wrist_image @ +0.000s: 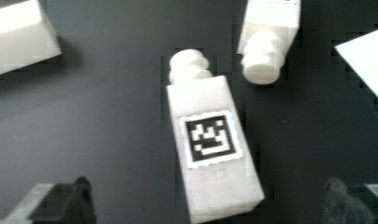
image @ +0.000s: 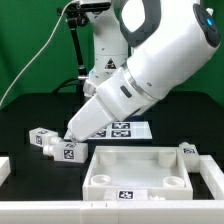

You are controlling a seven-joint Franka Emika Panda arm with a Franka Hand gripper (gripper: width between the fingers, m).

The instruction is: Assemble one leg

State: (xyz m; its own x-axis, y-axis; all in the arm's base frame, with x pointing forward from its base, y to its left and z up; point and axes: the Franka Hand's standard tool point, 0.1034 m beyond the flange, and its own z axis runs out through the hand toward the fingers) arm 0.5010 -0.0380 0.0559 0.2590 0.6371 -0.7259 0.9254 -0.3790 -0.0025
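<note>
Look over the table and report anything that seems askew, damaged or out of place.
Nothing damaged or spilled. The leg below the pincer lies on its side, angled differently from a second leg nearby.

The leg [wrist_image: 204, 100] is done in white, with a black-and-white square tag [wrist_image: 209, 136]. The table [wrist_image: 97, 130] is kept plain black.
</note>
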